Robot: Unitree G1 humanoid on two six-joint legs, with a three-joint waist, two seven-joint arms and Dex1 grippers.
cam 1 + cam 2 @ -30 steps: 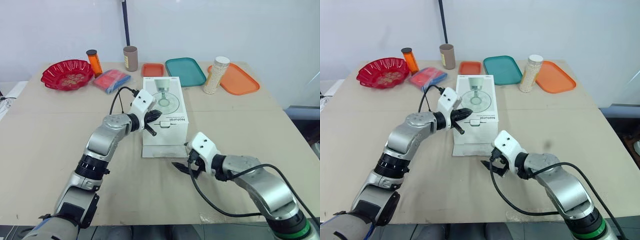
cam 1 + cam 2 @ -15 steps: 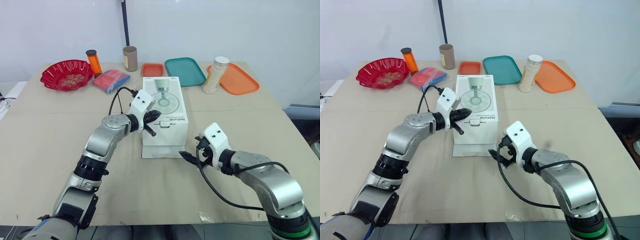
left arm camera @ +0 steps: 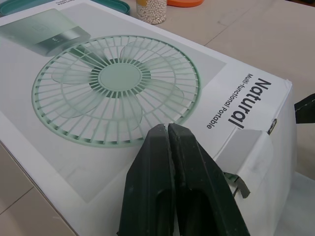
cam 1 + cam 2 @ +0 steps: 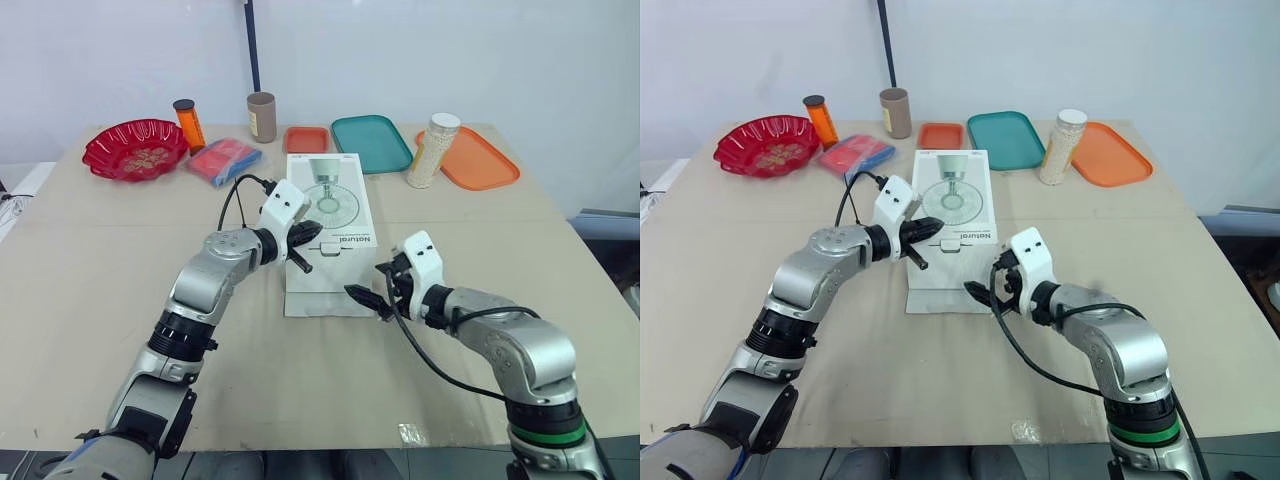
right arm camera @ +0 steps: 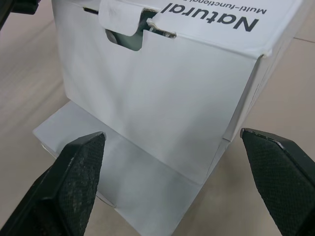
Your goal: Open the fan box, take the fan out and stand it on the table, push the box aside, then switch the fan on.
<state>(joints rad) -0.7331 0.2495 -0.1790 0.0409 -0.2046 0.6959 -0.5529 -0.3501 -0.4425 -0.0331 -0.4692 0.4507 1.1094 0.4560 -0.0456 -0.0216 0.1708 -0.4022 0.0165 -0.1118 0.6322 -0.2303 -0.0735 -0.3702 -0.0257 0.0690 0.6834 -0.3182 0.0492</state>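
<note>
Right gripper (image 4: 370, 300): fingers spread wide, holding nothing, low over the table (image 4: 100, 260), aimed at the near end of the fan box (image 4: 335, 215). The box lies at about 11 o'clock from it, just beside; its near right corner is closest. In the right wrist view the end face sits square ahead between the open fingers, with one flap (image 5: 123, 172) lying flat on the table below it.

Left gripper (image 3: 169, 129): fingers clenched together, empty, tips over the box top by the printed fan, near its 7 o'clock edge. Cannot tell whether it touches.

The box lies flat mid-table, long axis 12 to 6. Likely the right arm works the 6 o'clock end while the left steadies it.
</note>
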